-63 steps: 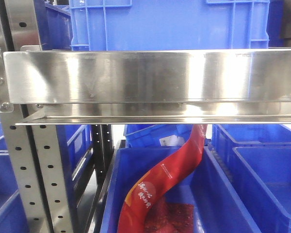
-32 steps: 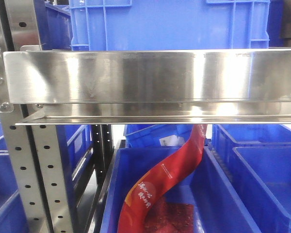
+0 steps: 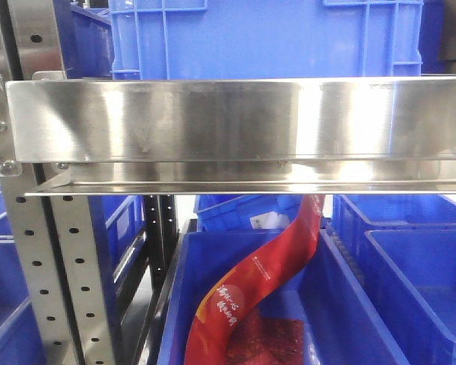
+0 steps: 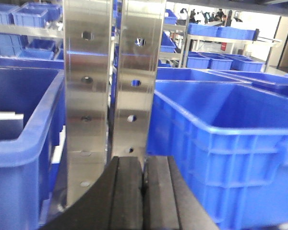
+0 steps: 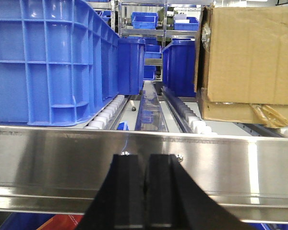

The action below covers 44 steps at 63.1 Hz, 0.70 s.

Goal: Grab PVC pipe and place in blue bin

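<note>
L gripper (image 4: 142, 191) bottom centre, jaws closed, empty, facing steel posts (image 4: 113, 76), R gripper (image 5: 147, 191) bottom centre, closed, empty, before rail (image 5: 144, 155).

Front cam sits close, level w/ the long shiny steel shelf rail (image 3: 228, 122), facing the racks. Right wrist cam faces that same rail (image 5: 144, 151) close up; left wrist cam faces two perforated steel uprights (image 4: 113, 76).

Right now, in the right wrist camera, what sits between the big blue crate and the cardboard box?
A grey metal divider rail flanked by white rollers, seen between blue crate and cardboard box.
</note>
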### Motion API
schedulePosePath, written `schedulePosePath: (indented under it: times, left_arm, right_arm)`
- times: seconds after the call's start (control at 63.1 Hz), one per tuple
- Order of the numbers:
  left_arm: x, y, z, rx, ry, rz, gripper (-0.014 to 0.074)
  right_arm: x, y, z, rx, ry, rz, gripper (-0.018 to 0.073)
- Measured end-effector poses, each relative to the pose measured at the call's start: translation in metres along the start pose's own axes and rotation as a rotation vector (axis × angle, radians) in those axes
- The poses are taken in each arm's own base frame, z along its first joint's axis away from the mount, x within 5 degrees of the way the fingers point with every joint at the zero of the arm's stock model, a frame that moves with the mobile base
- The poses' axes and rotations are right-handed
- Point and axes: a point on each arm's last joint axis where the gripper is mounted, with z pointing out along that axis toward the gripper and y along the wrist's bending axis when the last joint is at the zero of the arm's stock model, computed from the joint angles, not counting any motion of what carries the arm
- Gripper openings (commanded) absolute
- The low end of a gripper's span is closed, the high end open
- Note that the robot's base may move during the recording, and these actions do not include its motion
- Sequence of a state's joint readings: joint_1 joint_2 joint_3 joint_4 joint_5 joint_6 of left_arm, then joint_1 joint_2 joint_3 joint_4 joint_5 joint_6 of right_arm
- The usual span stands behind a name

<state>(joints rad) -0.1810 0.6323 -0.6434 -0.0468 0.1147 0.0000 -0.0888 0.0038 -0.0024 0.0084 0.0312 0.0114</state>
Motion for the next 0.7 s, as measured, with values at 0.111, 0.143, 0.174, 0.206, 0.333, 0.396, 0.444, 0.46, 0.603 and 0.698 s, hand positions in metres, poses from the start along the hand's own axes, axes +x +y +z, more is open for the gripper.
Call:
schedulePosePath:
  times: [0.111, 0.143, 0.174, 0.206, 0.333, 0.396, 0.444, 0.46, 0.603, 0.698]
  left_arm:
    - [0.029, 0.006, -0.01, -0.037, 0.037, 0.021, -0.0111]
    - [0.037, 0.007, -0.013, -0.048, 0.047, 0.029, -0.0111]
    - [0.047, 0.009, -0.018, -0.061, 0.057, 0.038, -0.0111]
    - [0.056, 0.011, -0.023, -0.078, 0.062, 0.053, -0.0111]
    - [0.088, 0.017, -0.043, -0.144, 0.063, 0.104, -0.0111]
    - [0.103, 0.018, -0.053, -0.166, 0.049, 0.117, -0.0111]
    - [0.112, 0.018, -0.059, -0.171, 0.034, 0.121, -0.0111]
    - [0.115, 0.018, -0.061, -0.174, 0.029, 0.122, -0.0111]
    - [0.141, 0.017, -0.075, -0.177, -0.03, 0.123, -0.0111]
    - [0.156, 0.017, -0.075, -0.174, -0.033, 0.116, -0.0111]
  right_arm:
    - [0.0, 0.0, 0.0, 0.0, 0.001, 0.0, -0.0167]
    - [0.0, 0.0, 0.0, 0.0, 0.001, 0.0, -0.0167]
    - [0.0, 0.0, 0.0, 0.0, 0.001, 0.0, -0.0167]
    - [0.0, 0.0, 0.0, 0.0, 0.001, 0.0, -0.0167]
    - [0.0, 0.0, 0.0, 0.0, 0.001, 0.0, -0.0167]
    - [0.0, 0.0, 0.0, 0.0, 0.001, 0.0, -0.0167]
    - [0.0, 0.0, 0.0, 0.0, 0.001, 0.0, -0.0167]
    - [0.0, 0.0, 0.0, 0.0, 0.001, 0.0, -0.0167]
    - [0.0, 0.0, 0.0, 0.0, 0.001, 0.0, -0.0167]
    - [0.0, 0.0, 0.0, 0.0, 0.001, 0.0, -0.0167]
